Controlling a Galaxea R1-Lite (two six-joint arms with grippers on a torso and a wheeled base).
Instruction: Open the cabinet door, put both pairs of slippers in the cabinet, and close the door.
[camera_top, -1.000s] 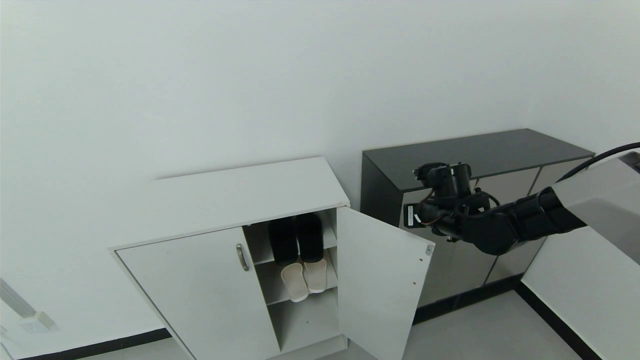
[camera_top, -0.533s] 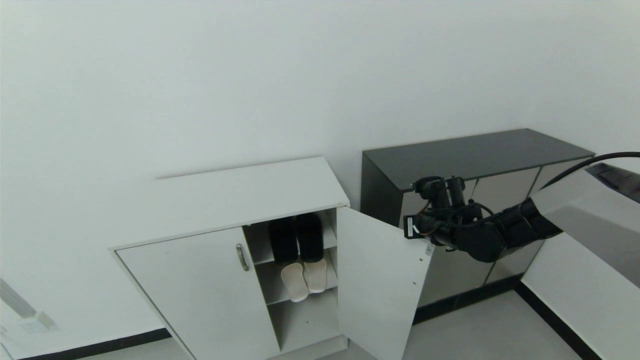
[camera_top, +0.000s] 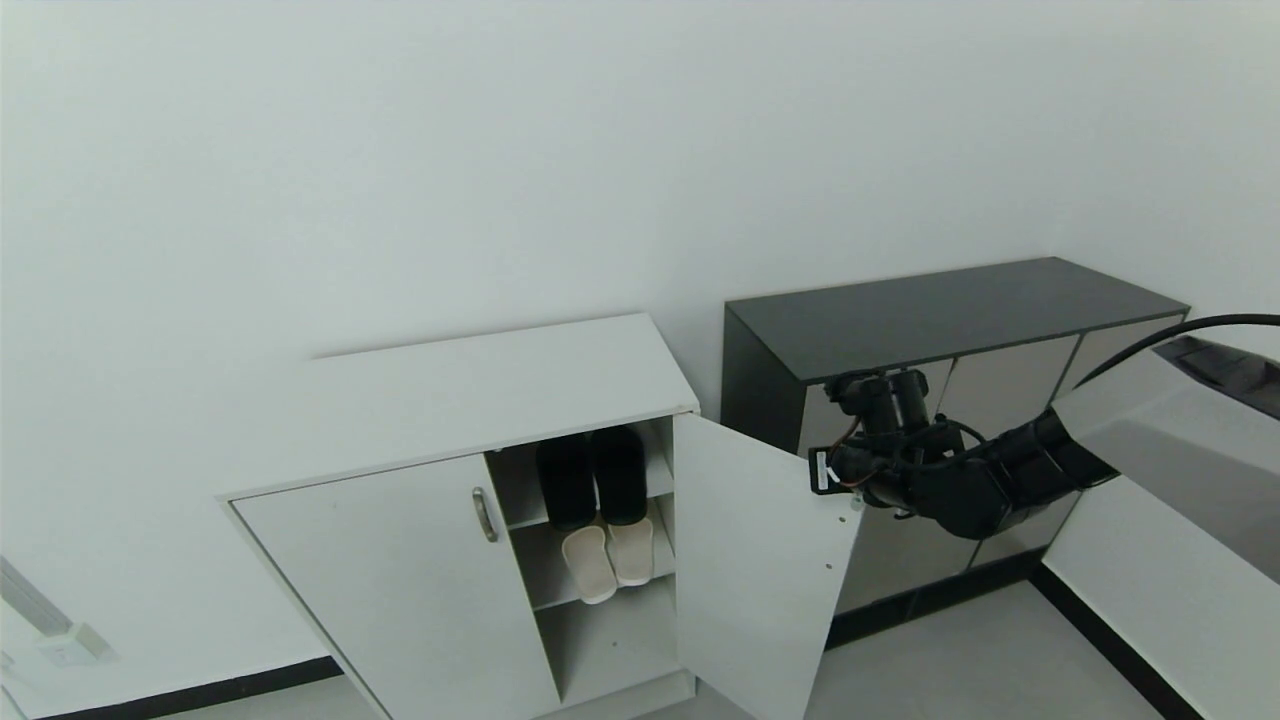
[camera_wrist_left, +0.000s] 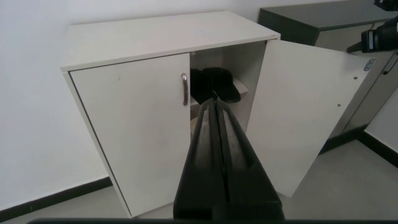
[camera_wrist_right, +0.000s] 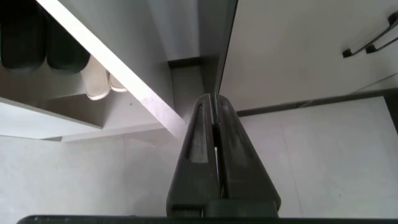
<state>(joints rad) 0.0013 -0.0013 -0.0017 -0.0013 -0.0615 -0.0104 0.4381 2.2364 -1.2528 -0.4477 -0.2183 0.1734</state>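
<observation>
Labels: small white tag (camera_top: 820, 470) on the right arm's wrist, print too small to read. No other writing legible on either cabinet.

Room: plain white wall (camera_top: 500, 150), pale floor (camera_top: 950, 660), black skirting strip (camera_top: 200, 690) along the wall's foot. White cabinet (camera_top: 480, 390) stands against the wall. Just beside it, on its right, a dark cabinet (camera_top: 950, 310) with a black top and grey-brown door fronts.

White cabinet: left door (camera_top: 400, 580) shut, metal handle (camera_top: 485, 514) at its inner edge. Right door (camera_top: 760, 560) swung wide open, inner face with screw holes showing.

Slippers: black pair (camera_top: 592, 475) on the upper shelf, side by side near the shelf's front edge. White pair (camera_top: 608, 560) on the middle shelf directly below, overhanging its front edge. Bottom compartment bare.

Right gripper (camera_wrist_right: 216, 99): fingers pressed together, holding nothing. It sits at the free upper corner of the open door, on the door's outer side, between the door and the dark cabinet. Contact with the door cannot be told.

Left gripper (camera_wrist_left: 216, 102): fingers pressed together, holding nothing, well apart from the white cabinet and pointing at its open half.
</observation>
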